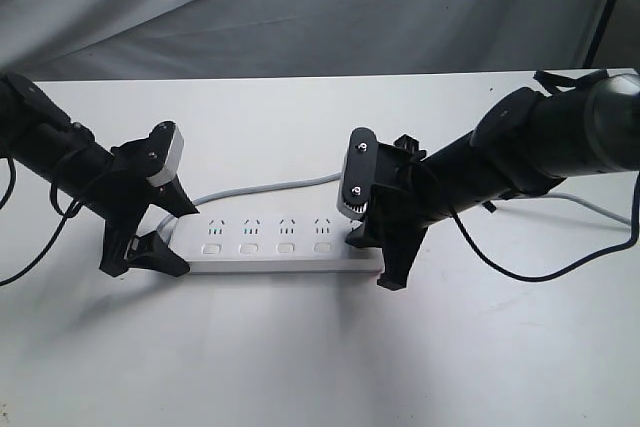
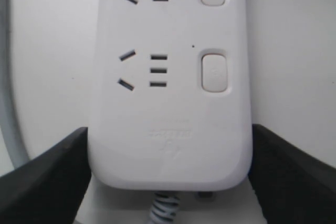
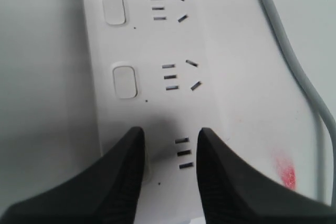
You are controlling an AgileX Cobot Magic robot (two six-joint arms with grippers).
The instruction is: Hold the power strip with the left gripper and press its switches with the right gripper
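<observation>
Now, step: right fingers (image 3: 115,182), slightly apart, seemingly down on the hidden end switch.
Hold: left fingers (image 2: 47,182) clamped on strip (image 2: 168,119), cord end.
Next: lift, shift to next switch (image 3: 125,82) just ahead of fingertips.

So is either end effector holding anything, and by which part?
The left end effector clamps the power strip across its cord end; the right end effector holds nothing.

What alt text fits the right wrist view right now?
The right gripper holds two black fingers slightly apart over one end of the white power strip, one in line with the row of switches. Two switches and their sockets show beyond; a grey cord and a red smudge lie on the table.
</observation>
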